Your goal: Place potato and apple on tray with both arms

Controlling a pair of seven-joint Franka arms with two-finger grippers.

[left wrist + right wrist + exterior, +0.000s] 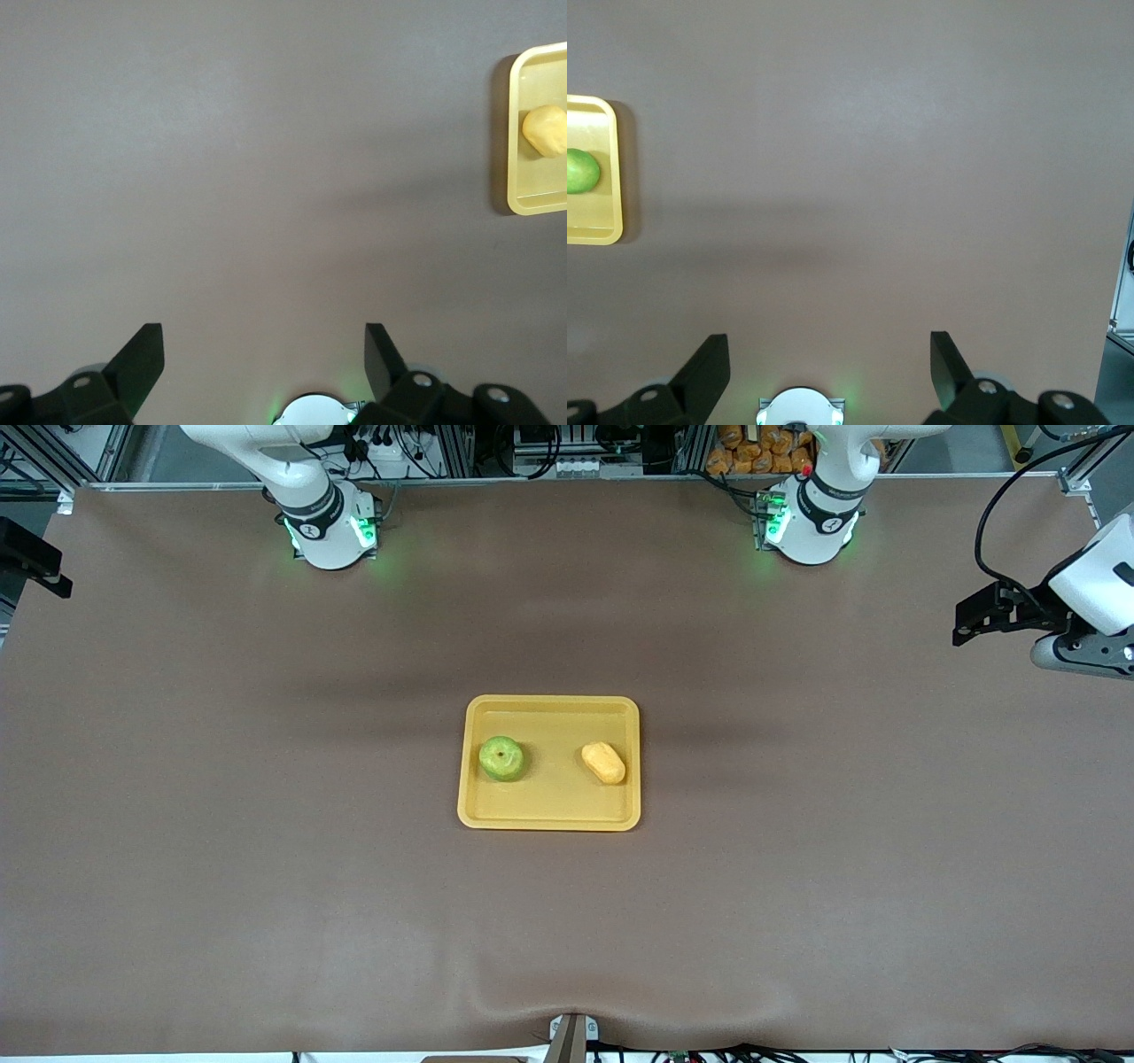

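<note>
Tray (549,815), yellow and rectangular, lies flat near the middle of the brown table (266,886) and serves as the reference for all positions below. Apple (503,758), yellow-green with its stem dimple facing up, rests in the tray at the end toward the right arm. Potato (603,763), yellow-orange and oblong, rests in the tray at the end toward the left arm; the two items lie well apart with bare tray floor between them.

Left gripper (264,356) hangs over bare table well clear of the tray, toward the left arm's end, its fingers spread wide and holding nothing; its wrist view shows one end of the tray with the potato on it. Right gripper (830,356) is partly visible at the left edge of the front view; its wrist view shows it over bare table well clear of the tray, fingers likewise spread wide and empty, with the apple end of the tray in sight. Both arm bases stand at the table edge farthest from the front camera.
</note>
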